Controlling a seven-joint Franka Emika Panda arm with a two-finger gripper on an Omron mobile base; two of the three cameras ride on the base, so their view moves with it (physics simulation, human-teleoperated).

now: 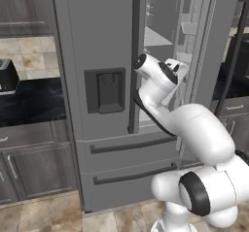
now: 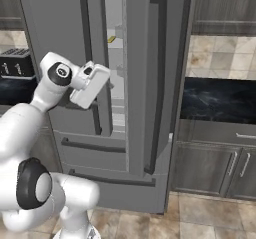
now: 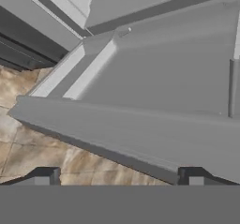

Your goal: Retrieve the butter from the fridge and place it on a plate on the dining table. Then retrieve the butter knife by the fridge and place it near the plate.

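At the left of the left base view a dark toaster (image 1: pixel 7 75) sits on the black wall desk (image 1: pixel 34 100). Next comes the fridge (image 1: pixel 97 41), its left door shut, with the dark dispenser recess (image 1: pixel 105 90) and two bottom drawers. The right door stands ajar, and the arm reaches toward that gap. The gripper (image 3: pixel 119 177) is spread wide and holds nothing; in the hand view its tips point toward the inner side of the open door. In the right base view a small yellow thing on an upper shelf, seen through the gap, is probably the butter (image 2: pixel 111 39), though it is too small to be sure. The step in hand is fetching the butter. The next move calls for raising the hand into the opening, up to that shelf, and closing on the stick.
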